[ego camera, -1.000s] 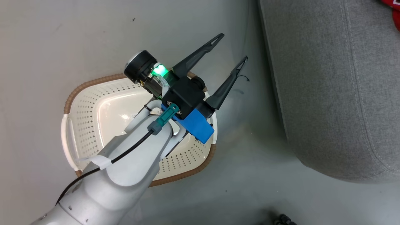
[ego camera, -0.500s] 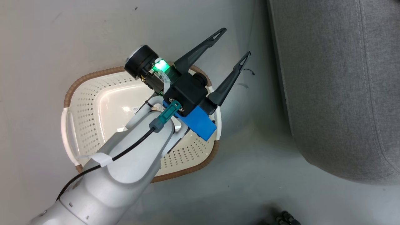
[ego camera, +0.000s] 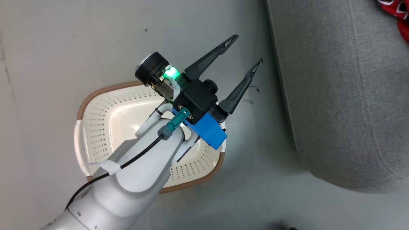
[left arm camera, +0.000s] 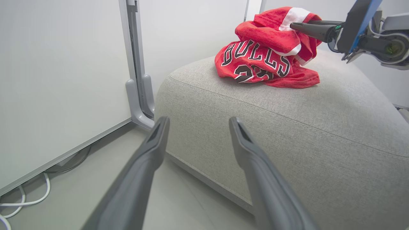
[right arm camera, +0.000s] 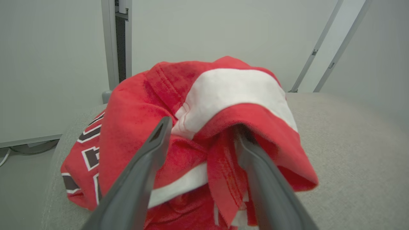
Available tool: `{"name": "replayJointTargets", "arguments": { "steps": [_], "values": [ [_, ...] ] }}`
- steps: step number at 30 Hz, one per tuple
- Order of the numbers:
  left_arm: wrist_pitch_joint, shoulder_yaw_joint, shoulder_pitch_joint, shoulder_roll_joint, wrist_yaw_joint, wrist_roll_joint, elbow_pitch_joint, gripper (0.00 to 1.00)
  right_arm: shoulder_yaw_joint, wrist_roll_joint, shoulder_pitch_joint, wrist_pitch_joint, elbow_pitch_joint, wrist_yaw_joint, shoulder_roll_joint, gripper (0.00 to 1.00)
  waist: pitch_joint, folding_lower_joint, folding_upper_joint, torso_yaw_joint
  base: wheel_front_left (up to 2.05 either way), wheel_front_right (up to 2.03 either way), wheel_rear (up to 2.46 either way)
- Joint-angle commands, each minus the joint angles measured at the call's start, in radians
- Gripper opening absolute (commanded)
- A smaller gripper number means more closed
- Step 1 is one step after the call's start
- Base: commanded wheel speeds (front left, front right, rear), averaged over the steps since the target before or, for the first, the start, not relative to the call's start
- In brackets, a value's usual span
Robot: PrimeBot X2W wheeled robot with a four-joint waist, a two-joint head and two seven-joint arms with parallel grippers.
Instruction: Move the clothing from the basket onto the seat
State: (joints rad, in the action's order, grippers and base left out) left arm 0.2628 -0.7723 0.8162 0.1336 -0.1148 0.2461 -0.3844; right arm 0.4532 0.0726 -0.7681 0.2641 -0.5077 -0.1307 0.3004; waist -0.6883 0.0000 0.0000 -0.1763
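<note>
Basket [ego camera: 105, 88]: cream, nothing inside.
Left gripper [ego camera: 249, 48]: above the basket's 2 o'clock corner, fingers parted and carrying nothing, apparently with no work left there.
Seat [ego camera: 335, 95]: grey, at 3 o'clock from the basket.
Clothing [left arm camera: 268, 54]: red heap on the seat top, BULLS lettering outward.
Right gripper [right arm camera: 202, 125]: at the heap, fingers spread, unclenched. A striped fold hoods one finger and could snag on withdrawal.

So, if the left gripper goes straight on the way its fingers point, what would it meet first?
Probably the rounded side of the large light grey fabric seat; the open left gripper points at it, below the red clothing. Depth is unclear.
</note>
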Motion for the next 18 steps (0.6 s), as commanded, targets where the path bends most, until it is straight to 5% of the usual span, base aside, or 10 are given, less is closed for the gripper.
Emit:
{"name": "replayJointTargets", "arguments": {
  "steps": [1, 18],
  "values": [
    [0.003, 0.007, -0.013, -0.002, 0.000, 0.003, 0.004, 1.00, 0.000, -0.001, 0.038, 0.001, 0.017, 0.000, -0.007, 1.00, 0.032, 0.0000, 0.0000, 0.002, 0.00, 0.00, 0.00],
    [0.003, 0.151, -0.211, -0.017, 0.023, 0.024, 0.023, 1.00, -0.166, 0.008, 0.359, 0.001, 0.258, 0.000, -0.115, 1.00, 0.286, 0.0000, 0.0000, 0.071, 0.00, 0.00, 0.00]
  ]
}}
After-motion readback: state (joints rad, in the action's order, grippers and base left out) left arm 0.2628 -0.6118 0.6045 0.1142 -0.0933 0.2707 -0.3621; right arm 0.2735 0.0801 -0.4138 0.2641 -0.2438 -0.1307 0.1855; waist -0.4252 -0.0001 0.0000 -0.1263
